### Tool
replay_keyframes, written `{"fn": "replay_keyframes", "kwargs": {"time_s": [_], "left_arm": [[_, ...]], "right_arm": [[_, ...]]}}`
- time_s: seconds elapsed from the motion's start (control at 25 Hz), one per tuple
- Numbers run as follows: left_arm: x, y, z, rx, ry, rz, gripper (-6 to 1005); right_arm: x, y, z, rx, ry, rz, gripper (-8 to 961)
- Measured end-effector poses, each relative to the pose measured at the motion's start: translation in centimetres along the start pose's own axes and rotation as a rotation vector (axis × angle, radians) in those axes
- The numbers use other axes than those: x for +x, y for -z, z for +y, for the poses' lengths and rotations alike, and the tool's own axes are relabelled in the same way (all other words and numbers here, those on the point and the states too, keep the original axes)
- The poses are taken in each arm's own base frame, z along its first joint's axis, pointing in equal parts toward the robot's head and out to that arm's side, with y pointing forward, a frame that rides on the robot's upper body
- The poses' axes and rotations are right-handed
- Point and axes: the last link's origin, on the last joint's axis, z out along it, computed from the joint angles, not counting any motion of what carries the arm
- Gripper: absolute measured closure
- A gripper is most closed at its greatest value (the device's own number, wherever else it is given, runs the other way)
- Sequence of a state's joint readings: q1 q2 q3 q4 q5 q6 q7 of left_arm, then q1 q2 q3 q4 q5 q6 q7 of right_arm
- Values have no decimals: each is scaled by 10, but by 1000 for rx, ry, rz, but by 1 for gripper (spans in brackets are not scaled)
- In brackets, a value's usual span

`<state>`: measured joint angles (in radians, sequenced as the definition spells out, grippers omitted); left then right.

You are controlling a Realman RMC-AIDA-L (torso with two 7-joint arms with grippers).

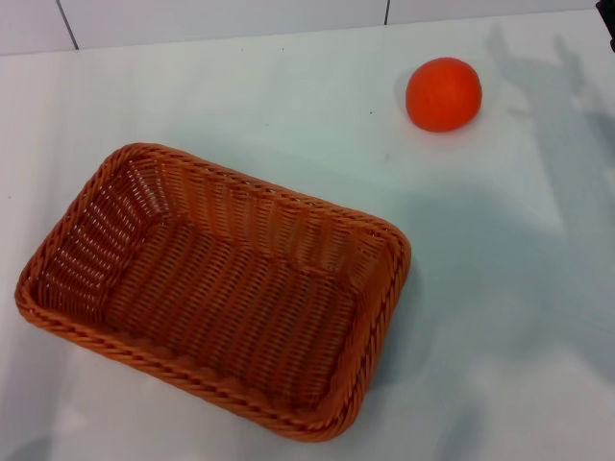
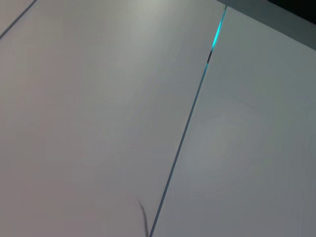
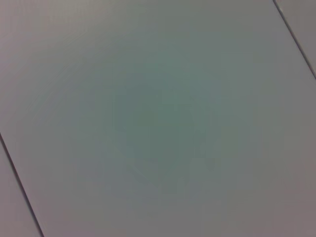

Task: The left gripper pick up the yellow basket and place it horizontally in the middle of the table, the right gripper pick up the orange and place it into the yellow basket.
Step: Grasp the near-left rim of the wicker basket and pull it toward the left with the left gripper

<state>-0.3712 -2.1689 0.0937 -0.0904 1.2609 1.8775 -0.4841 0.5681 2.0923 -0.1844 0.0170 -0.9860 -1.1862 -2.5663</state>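
The yellow basket (image 1: 216, 288), an orange-brown woven wicker basket with a braided rim, sits empty on the white table (image 1: 500, 317) at the near left, turned at a slant. The orange (image 1: 443, 93) lies on the table at the far right, well apart from the basket. Neither gripper shows in the head view. Only a dark sliver (image 1: 612, 34) shows at the far right edge, with an arm's shadow on the table beside the orange. Both wrist views show only plain pale surfaces with thin seams.
The table's far edge meets a white wall with seams (image 1: 288, 29) at the back. Bare tabletop lies between the basket and the orange and along the right side.
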Motion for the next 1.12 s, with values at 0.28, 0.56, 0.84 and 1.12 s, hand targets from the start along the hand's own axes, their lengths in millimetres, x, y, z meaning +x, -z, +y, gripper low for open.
{"fn": "replay_keyframes", "kwargs": {"time_s": [0.28,0.56,0.84,1.12], "left_arm": [[1,0,0,-2,0,4,91],[0,-4,3,-32,40,-1,92],[3,-33,-12,-257,180,-174,91],[29,-72,-41,-401,283,-474,92]], "right_arm": [[1,-2,-1,4,1,3,23],[1,-2,-1,5,1,3,23],[1,-1,-1,4,0,3,23],[0,0,0,-1,0,0,24]]}}
